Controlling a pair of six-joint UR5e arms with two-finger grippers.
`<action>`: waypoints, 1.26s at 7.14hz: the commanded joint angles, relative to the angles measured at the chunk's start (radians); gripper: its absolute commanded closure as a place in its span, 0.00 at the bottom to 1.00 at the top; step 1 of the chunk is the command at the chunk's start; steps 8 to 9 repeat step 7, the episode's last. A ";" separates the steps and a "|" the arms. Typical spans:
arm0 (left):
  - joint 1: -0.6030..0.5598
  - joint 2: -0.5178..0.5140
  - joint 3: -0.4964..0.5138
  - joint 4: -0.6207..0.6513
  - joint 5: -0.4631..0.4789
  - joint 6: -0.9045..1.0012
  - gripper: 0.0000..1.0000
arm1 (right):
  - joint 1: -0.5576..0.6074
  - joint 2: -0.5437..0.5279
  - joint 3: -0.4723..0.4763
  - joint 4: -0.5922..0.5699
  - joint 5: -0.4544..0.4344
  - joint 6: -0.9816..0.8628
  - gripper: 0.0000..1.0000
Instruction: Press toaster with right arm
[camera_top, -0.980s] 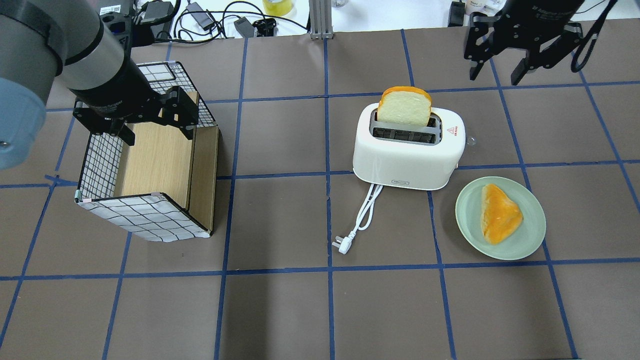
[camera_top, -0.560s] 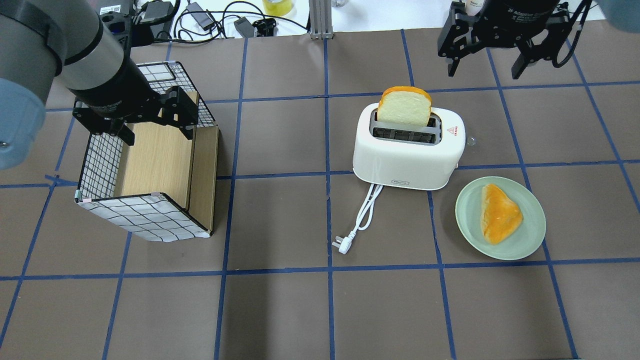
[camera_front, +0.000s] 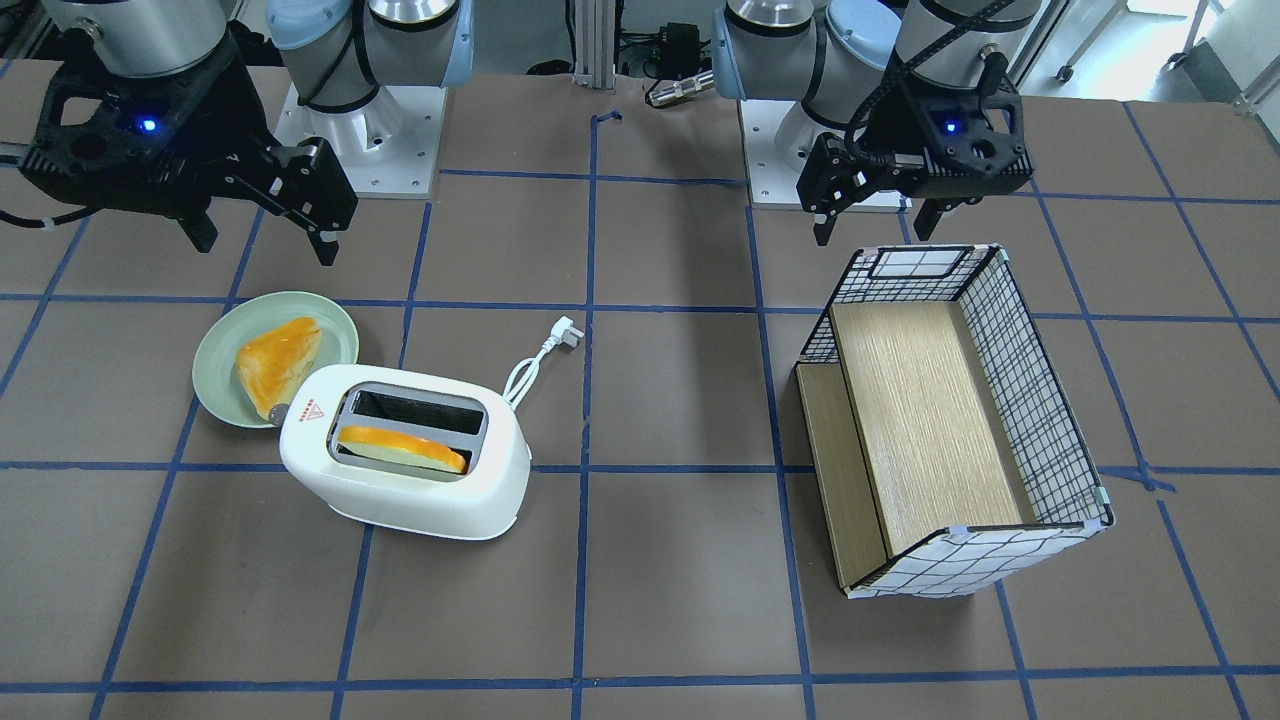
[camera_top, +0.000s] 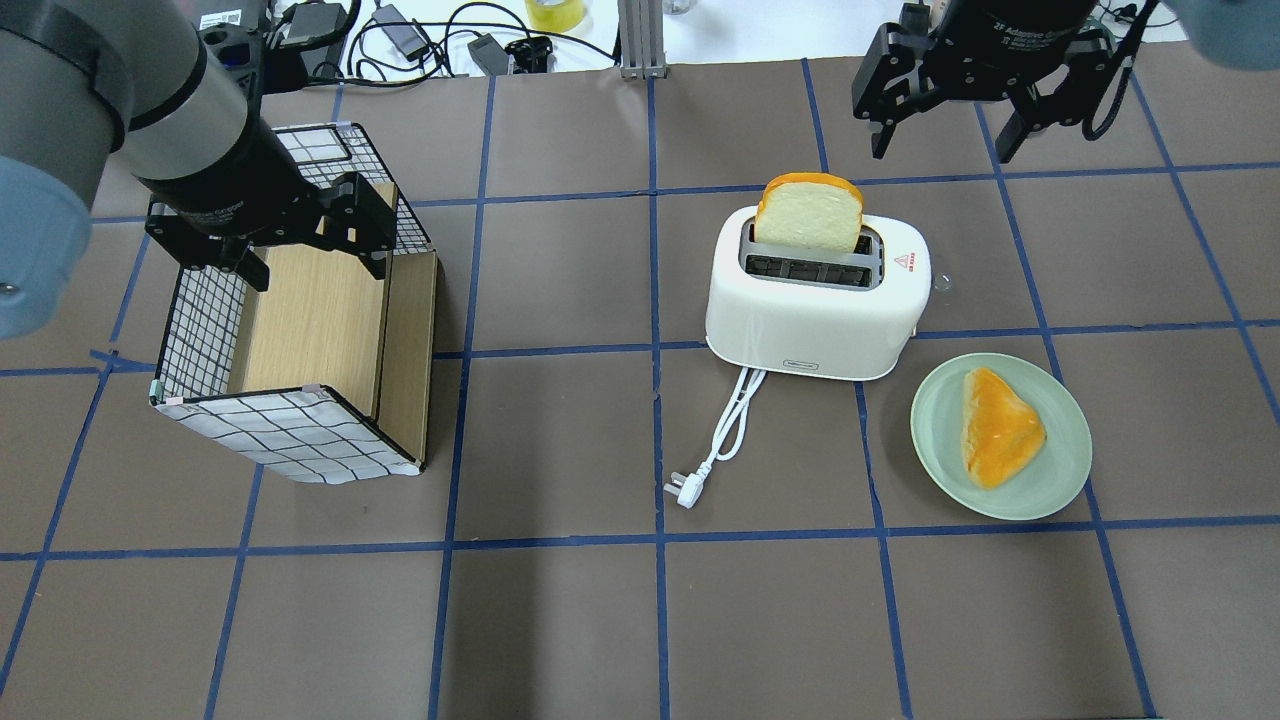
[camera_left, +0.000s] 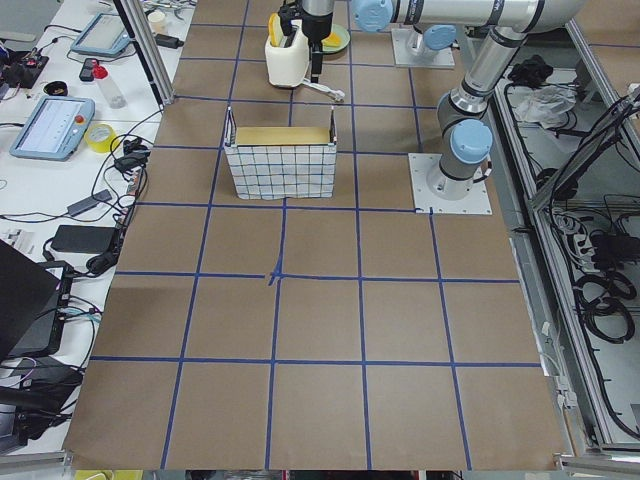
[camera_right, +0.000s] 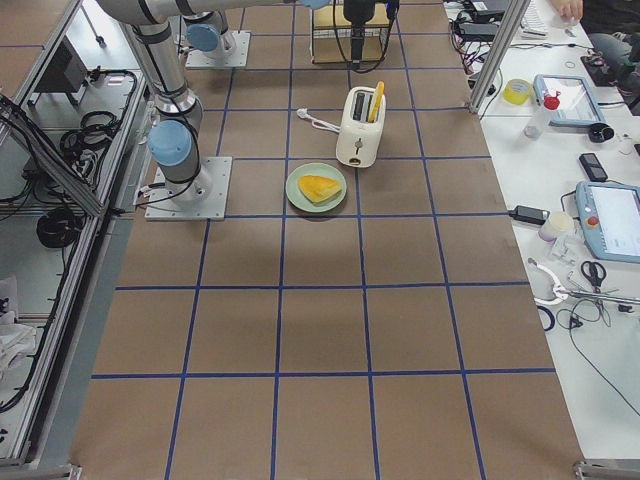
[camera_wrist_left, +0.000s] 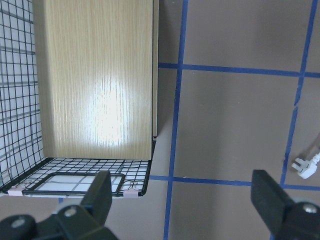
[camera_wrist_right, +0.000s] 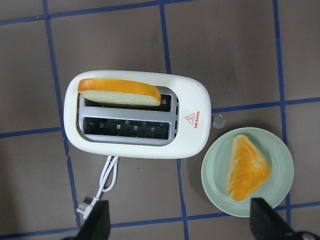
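While the toaster (camera_top: 800, 320) sits unmoved, the right tool (camera_top: 940, 150), spread wide, has shifted leftward.

Red triangle sign (camera_wrist_right: 190, 119) (on toaster (camera_wrist_right: 131, 148))

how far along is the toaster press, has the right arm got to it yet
Barely started. Done: a slice of bread stands tall in one slot of the white rounded two-slot toaster. In hand: the black right pincer hovers open high above the table, touching nothing. Left: bring it down to the small grey knob at the toaster's end and press.
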 joint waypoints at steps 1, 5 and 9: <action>0.000 -0.001 0.000 0.000 0.000 0.000 0.00 | -0.001 0.002 -0.002 0.004 -0.027 -0.003 0.00; 0.000 0.000 0.000 0.000 0.000 0.000 0.00 | -0.002 0.002 0.001 0.003 -0.055 -0.004 0.00; 0.000 0.000 0.000 0.000 0.000 0.000 0.00 | -0.002 0.002 0.004 0.003 -0.053 -0.004 0.00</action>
